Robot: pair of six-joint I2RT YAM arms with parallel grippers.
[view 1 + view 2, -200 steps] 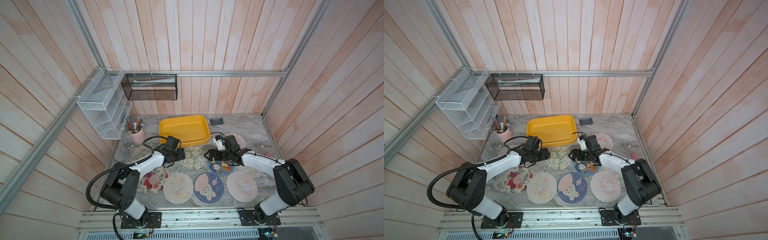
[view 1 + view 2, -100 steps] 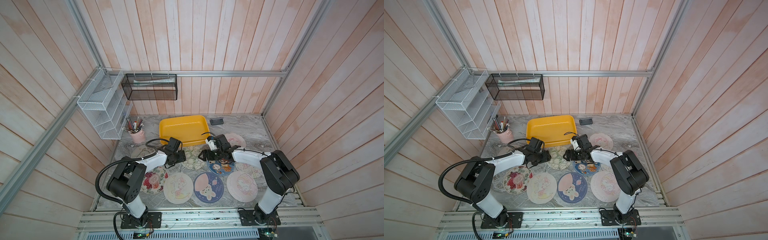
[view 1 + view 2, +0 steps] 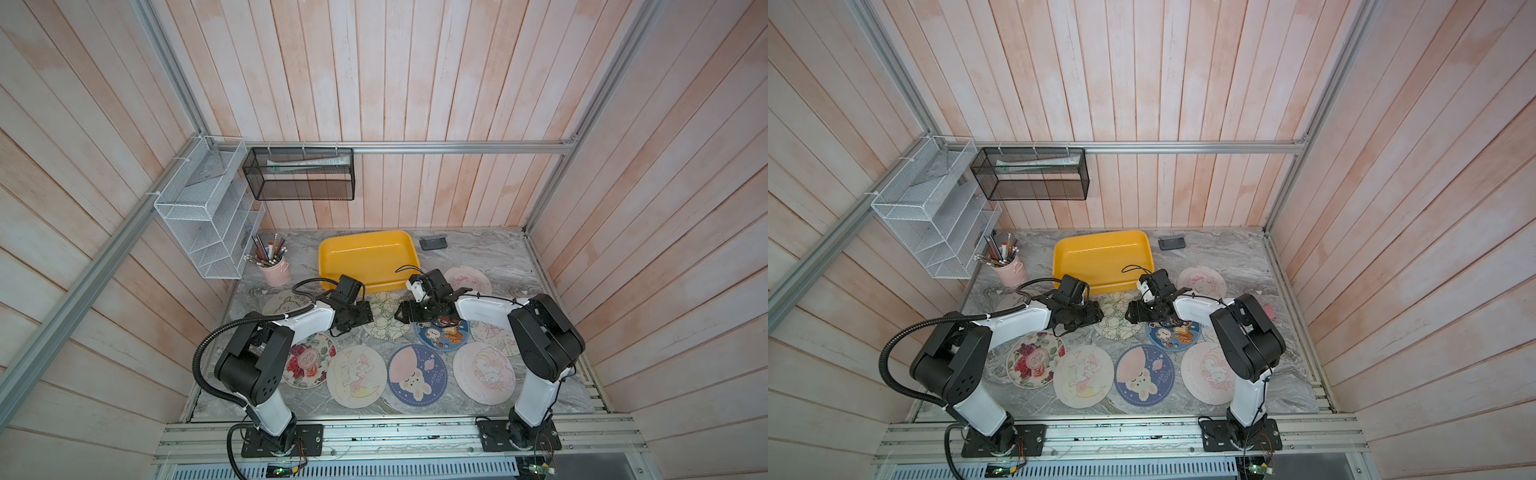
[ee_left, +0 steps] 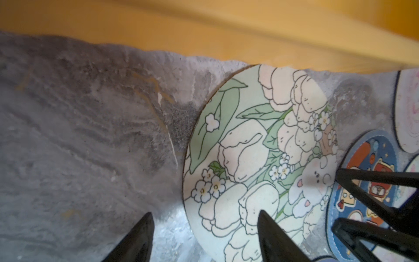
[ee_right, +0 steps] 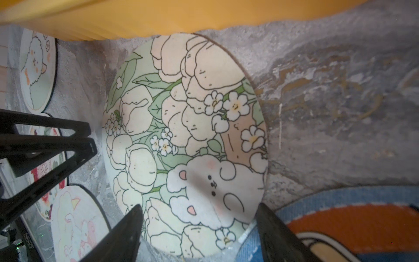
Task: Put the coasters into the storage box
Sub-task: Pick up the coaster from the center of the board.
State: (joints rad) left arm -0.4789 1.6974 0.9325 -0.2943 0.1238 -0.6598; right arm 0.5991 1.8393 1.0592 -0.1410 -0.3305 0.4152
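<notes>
In both top views the yellow storage box (image 3: 365,255) sat at the far middle of the marble surface (image 3: 490,257), and all the coasters lay flat on the surface outside it. The flower coaster (image 3: 388,318) lay just on the near side of the box's near wall. The left pincer (image 3: 369,315) reached low toward it from the left and the right pincer (image 3: 400,312) from the right, their tips facing each other across it. A dark blue bear coaster (image 3: 442,336) touched its right edge, partly under the right arm. Along the near row lay a rose coaster (image 3: 309,360), a cream rabbit coaster (image 3: 357,376), a dark blue bunny coaster (image 3: 417,380) and a pink unicorn coaster (image 3: 484,374). Another pink coaster (image 3: 467,282) lay right of the box, and a pink pen cup (image 3: 276,272) stood at the far left.

From the left wrist, the left pincer (image 4: 204,213) stood spread and held nothing. One finger was over bare surface, the other over the flower coaster (image 4: 256,154), whose far edge ran in beneath the box's flared rim.

From the right wrist, the right pincer (image 5: 199,206) was likewise spread and held nothing, one finger over the flower coaster (image 5: 186,124), the other where it met the bear coaster. The left pincer's fingers (image 5: 68,144) showed close beside the coaster's opposite edge.
</notes>
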